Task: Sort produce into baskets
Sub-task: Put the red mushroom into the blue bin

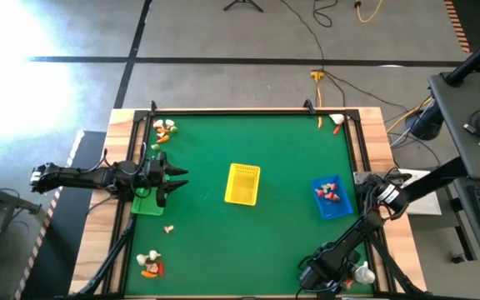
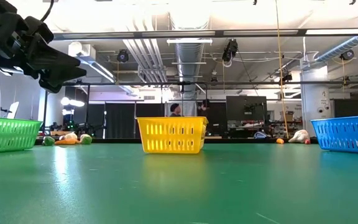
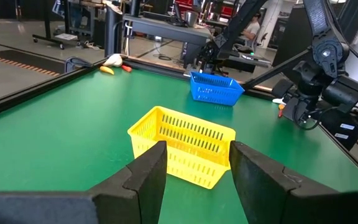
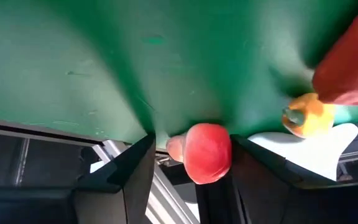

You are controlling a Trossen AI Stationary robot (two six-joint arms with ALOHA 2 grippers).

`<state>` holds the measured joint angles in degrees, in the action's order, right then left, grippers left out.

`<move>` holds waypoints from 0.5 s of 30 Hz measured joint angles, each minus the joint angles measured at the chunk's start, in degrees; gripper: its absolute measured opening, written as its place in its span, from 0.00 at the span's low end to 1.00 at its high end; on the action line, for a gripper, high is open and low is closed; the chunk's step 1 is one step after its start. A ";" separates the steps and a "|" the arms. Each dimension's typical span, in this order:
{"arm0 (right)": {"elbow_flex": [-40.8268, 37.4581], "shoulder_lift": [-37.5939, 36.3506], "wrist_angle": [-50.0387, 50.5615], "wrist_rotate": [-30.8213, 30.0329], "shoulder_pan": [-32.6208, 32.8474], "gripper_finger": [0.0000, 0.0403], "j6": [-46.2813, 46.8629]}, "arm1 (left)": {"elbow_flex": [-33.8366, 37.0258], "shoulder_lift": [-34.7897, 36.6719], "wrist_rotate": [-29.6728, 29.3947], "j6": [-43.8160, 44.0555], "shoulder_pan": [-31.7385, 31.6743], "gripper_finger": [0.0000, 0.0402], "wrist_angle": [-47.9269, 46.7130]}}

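Red and round, a toy fruit (image 4: 207, 152) sits between the parted fingers of the right gripper (image 4: 191, 163) at the table's near right corner; whether they pinch it or merely straddle it I cannot tell. Beside it lie an orange-yellow piece (image 4: 308, 116) and a blurred red one (image 4: 348, 65), too close to name. The blue basket (image 1: 332, 198), a short reach away, already holds a few pieces. The left gripper (image 1: 173, 177) hangs spread and empty over the green basket (image 1: 146, 202), facing the yellow basket (image 1: 242, 183), which looks empty. Loose produce remains in heaps (image 1: 165, 129) (image 1: 149, 264) on either side of that gripper, so much sorting is left.
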<state>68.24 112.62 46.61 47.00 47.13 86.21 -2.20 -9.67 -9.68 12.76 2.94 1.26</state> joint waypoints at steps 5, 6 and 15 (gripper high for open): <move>-0.04 -0.02 -0.65 -0.04 0.13 0.41 0.21 | 0.00 0.00 0.01 -0.01 0.02 0.39 0.00; -0.04 -0.02 -0.74 -0.07 0.13 0.39 0.27 | 0.00 0.00 0.00 0.01 0.01 0.39 0.00; 4.77 -0.37 -0.85 0.43 0.13 0.17 -0.65 | 0.00 0.00 0.01 0.01 0.02 0.39 0.00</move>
<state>73.01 112.25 45.76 47.43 47.27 85.55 -2.19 -9.67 -9.67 12.77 2.96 1.26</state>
